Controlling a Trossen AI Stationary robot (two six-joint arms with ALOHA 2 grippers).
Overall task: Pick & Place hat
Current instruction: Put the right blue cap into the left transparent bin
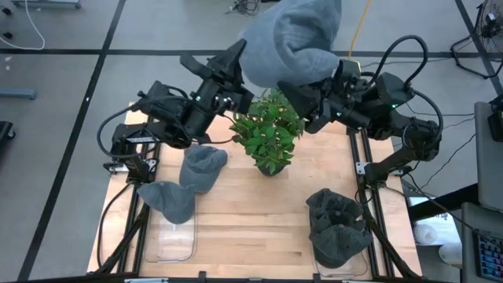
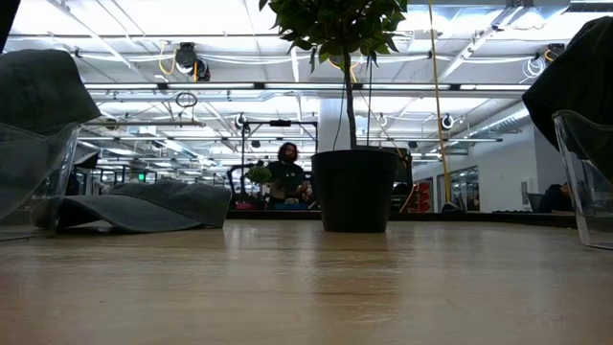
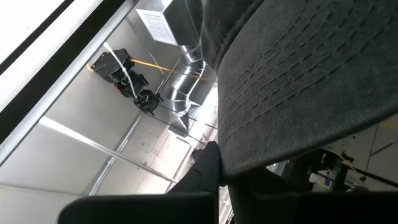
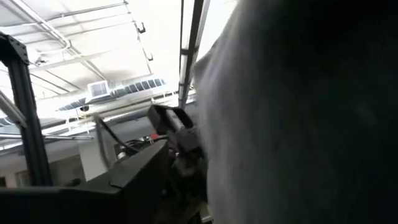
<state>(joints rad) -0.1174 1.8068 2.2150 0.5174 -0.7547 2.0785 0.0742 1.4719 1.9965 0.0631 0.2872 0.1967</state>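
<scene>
I take the potted plant (image 1: 269, 134) at the far middle of the wooden table (image 1: 259, 216) as my mark. Nearer than the plant the tabletop is bare wood down the middle, open out to the near edge. To the plant's left lie two grey hats (image 1: 191, 179), one overlapping the other, the nearer draped over the rim of a clear bin (image 1: 169, 240) at the near left edge. To its right a dark hat (image 1: 338, 224) fills a second clear bin (image 1: 339, 267) at the near right edge.

The light grey hat (image 1: 291, 39) hangs high above the plant's crown, stretched between my two arms. My left gripper (image 1: 236, 67) sits just left of the plant's top, fingers pinched together on the hat's brim. My right gripper (image 1: 318, 86) sits just right of the crown, pressed against the hat's fabric; its fingers are apart, though I cannot tell whether they are closing.
</scene>
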